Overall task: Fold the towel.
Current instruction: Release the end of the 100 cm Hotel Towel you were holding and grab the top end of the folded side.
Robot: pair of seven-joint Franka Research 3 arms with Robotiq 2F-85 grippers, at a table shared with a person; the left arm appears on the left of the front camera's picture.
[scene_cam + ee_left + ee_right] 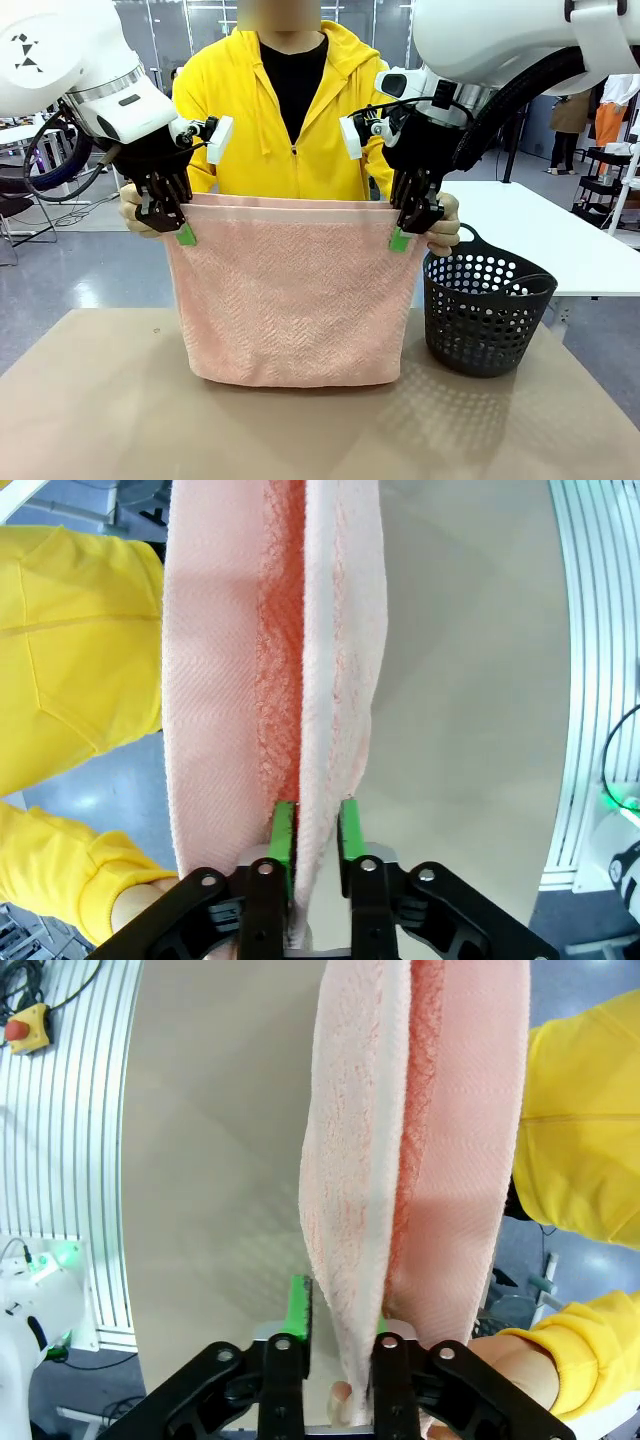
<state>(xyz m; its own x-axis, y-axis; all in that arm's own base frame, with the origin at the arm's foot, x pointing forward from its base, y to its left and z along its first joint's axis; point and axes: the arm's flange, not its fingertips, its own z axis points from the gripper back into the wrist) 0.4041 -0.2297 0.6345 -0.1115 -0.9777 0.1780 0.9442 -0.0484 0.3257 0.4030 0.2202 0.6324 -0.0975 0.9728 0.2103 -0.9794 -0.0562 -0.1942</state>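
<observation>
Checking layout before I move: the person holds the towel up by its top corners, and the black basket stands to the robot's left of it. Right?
No: the front view shows the black basket to the robot's right of the towel. The person does hold it up by its top corners.

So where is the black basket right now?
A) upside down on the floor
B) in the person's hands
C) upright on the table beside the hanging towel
C: the basket stands upright on the table, to the robot's right of the hanging towel.
</observation>
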